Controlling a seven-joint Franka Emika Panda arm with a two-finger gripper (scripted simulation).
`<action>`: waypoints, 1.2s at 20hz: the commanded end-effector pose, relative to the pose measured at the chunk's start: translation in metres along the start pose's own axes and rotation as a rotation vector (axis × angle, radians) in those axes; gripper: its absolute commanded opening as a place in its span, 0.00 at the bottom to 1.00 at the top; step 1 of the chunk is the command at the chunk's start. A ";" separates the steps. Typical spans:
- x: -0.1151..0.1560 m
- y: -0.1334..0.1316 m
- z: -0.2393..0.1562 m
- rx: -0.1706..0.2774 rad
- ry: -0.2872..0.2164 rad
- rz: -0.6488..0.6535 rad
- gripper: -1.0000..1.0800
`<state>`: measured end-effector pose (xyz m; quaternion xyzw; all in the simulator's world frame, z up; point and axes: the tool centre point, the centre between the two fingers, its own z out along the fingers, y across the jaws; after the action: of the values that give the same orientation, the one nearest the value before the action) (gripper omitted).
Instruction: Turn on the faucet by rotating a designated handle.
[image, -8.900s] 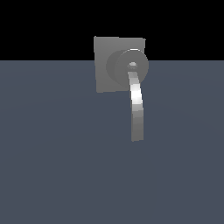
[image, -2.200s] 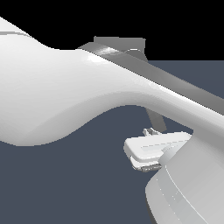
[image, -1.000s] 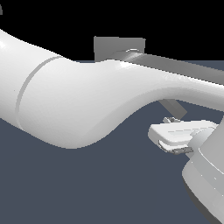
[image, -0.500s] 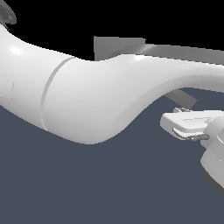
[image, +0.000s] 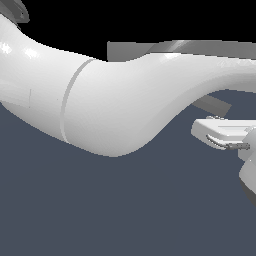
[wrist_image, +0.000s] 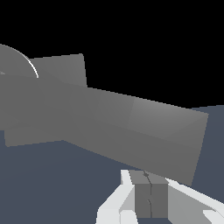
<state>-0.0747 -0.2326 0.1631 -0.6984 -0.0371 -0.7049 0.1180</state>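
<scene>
The faucet's square grey plate (image: 125, 50) shows above my white arm (image: 110, 100), which hides the hub in the exterior view. The handle (image: 220, 47) is a long grey bar lying almost level and pointing to the exterior view's right. In the wrist view the handle (wrist_image: 131, 127) crosses the picture, running out from the hub's rim (wrist_image: 17, 57) in front of the plate (wrist_image: 61, 70). My gripper (wrist_image: 148, 186) is shut, its grey pads (wrist_image: 142, 199) pressed together with nothing between them. It sits right at the edge of the handle near its free end. I cannot tell whether they touch.
A flat dark blue-grey floor (image: 125, 210) fills the lower part of the scene, with black background above. A white block of my hand (image: 220, 131) sticks out below the arm at the exterior view's right.
The handle has swung from hanging straight down to nearly level, pointing to the exterior view's right. My arm came into view and my hand has moved to the right with it.
</scene>
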 end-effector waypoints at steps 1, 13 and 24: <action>0.016 0.001 0.002 -0.001 0.017 0.003 0.00; 0.069 0.006 0.004 0.010 -0.001 -0.025 0.00; 0.116 0.009 0.007 0.021 -0.017 -0.049 0.00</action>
<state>-0.0691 -0.2537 0.2663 -0.6973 -0.0591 -0.7063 0.1068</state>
